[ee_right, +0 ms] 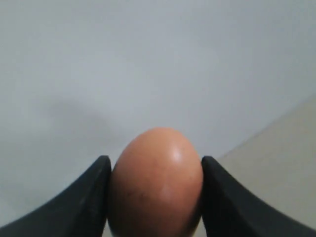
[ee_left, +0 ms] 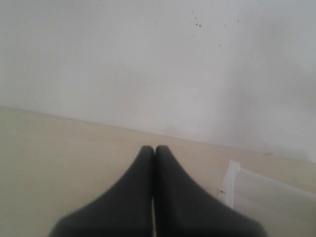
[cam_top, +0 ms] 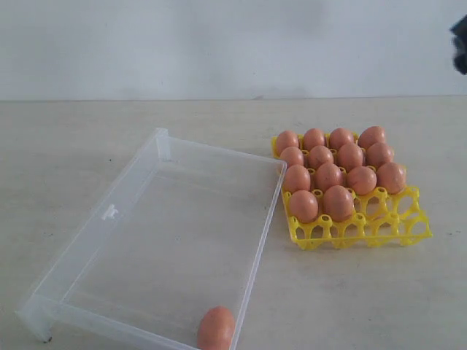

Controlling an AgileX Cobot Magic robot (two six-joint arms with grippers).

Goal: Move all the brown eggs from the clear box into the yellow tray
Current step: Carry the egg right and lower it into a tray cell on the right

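Though not finished yet, looks very close. Counting fourteen of the brown eggs point(cam_top: 328, 176) seated in the yellow tray point(cam_top: 379, 226), filling every cup bar two at about five o'clock of the lattice. Spotting a fifteenth egg point(ee_right: 155, 192) clamped in the right gripper point(ee_right: 155, 160), snug against both fingers point(ee_right: 94, 197), held up before the pale wall point(ee_right: 148, 59); cannot tell how near the tray. Seeing one last egg point(cam_top: 216, 328) down in the clear box point(cam_top: 168, 233), at its six o'clock end, partly cut off by the frame edge. Finding the left gripper point(ee_left: 153, 150) pinched fully closed on nothing, held well up and away from that box. Judging two placements to go: seat the carried egg, then fetch the last one.
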